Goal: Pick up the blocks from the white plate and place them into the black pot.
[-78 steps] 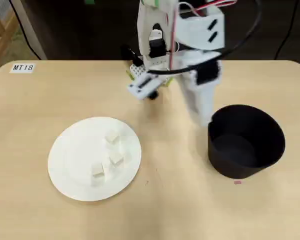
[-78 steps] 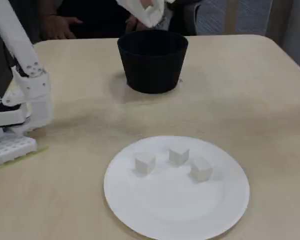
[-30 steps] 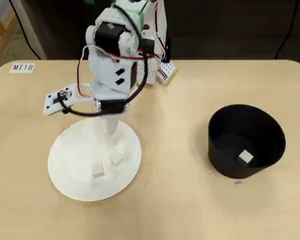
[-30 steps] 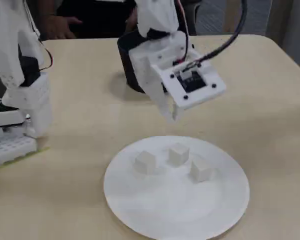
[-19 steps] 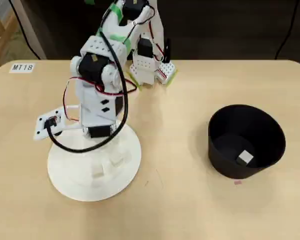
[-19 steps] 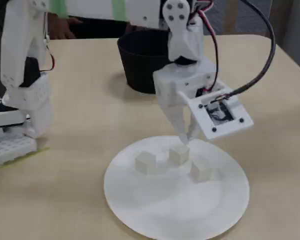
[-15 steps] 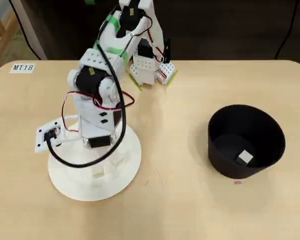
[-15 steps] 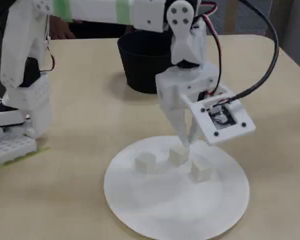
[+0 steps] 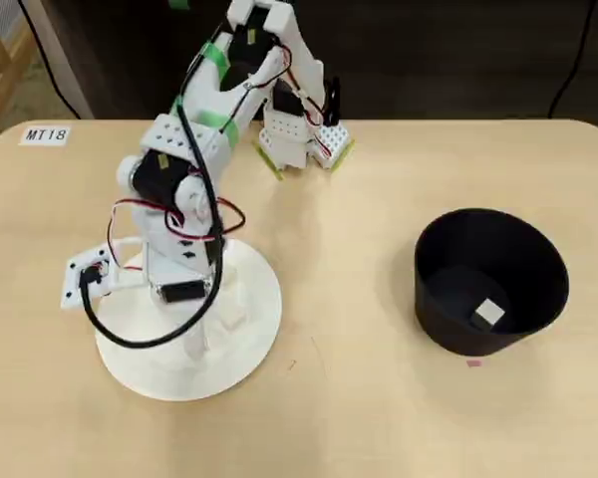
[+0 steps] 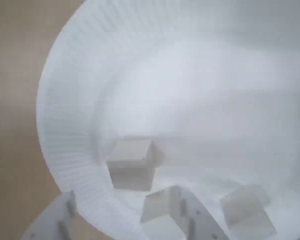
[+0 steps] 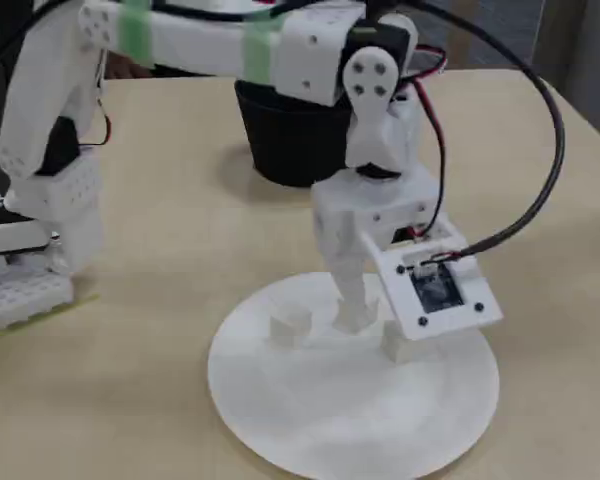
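Note:
The white plate (image 9: 249,344) (image 11: 310,420) (image 10: 70,120) lies on the table with my gripper (image 9: 196,344) (image 11: 355,315) (image 10: 122,200) lowered onto it. In the wrist view the fingers stand apart, open, and one pale block (image 10: 162,207) sits between them against the right finger (image 10: 192,220). Ahead of it lies a second block (image 10: 132,165) (image 11: 290,325), and a third block (image 10: 242,210) (image 11: 395,345) rests to the right. In the fixed view the fingers hide the middle block. The black pot (image 9: 518,259) (image 11: 280,140) holds one more block (image 9: 488,315).
The arm's white base (image 9: 299,139) (image 11: 25,270) is clamped at the table's far edge in the overhead view. A camera board on a cable (image 11: 435,290) hangs beside the gripper. A label reading MT18 (image 9: 46,134) lies at the back left. A person's hand (image 11: 120,60) rests behind the table.
The arm swung from the pot, where one block was dropped, over to the plate. In the last half second the gripper sank until its fingers reached the plate around the middle block.

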{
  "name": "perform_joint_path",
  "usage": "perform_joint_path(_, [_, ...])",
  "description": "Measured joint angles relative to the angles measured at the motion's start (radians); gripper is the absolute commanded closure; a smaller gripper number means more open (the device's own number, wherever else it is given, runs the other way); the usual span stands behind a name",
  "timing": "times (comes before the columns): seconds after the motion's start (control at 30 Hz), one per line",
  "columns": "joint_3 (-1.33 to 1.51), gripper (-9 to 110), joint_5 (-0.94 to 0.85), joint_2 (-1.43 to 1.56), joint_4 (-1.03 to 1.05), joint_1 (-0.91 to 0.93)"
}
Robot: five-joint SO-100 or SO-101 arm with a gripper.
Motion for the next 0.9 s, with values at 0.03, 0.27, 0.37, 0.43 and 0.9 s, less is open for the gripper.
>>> perform_joint_path(0.03, [-0.008,75,0.003,-0.012,0.000,0.000])
perform_joint_path(0.27, [-0.058,78,0.009,-0.074,0.000,0.006])
perform_joint_path(0.37, [-0.074,82,0.009,-0.094,0.000,0.012])
perform_joint_path(0.43, [-0.087,85,0.009,-0.110,0.000,0.014])
perform_joint_path(0.9, [-0.175,104,0.037,-0.176,0.000,0.015])
